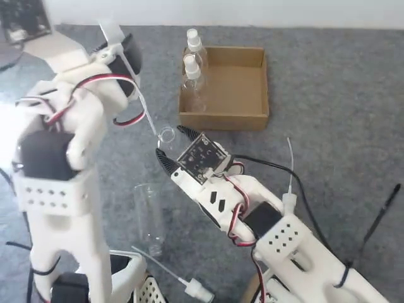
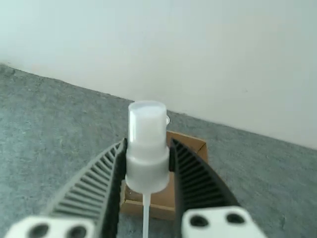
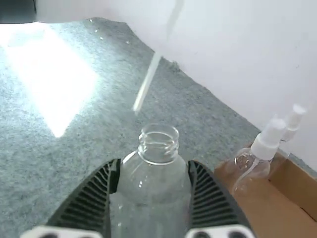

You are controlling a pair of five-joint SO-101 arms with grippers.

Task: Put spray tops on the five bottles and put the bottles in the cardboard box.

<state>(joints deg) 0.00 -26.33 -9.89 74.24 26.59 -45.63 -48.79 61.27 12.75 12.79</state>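
Two of five done, by my read: the cardboard box [image 1: 243,88] is holding two capped bottles [image 1: 192,69], standing against one wall. I'm working on cap three now.

My right gripper [image 3: 153,166] is clamping the open bottle [image 3: 158,148] round its body below the neck, mouth facing up, just off the box's near corner. My left gripper [image 2: 147,145] is squeezing the spray top [image 2: 147,158] by its collar, above and to one side of that bottle. Its tube [image 3: 146,84] is hanging at a slant, tip hovering just over the mouth, not in yet.

Next move is calling for centring the tip on the opening, feeding the tube down, then seating the collar on the threads. The slanted tube is risking a snag on the rim.

The bottle is looking clear, empty and thin-walled, and the top white and frosted. A bare bottle [image 1: 148,218] is lying on the carpet [image 1: 341,95], a loose spray top [image 1: 197,289] near it.
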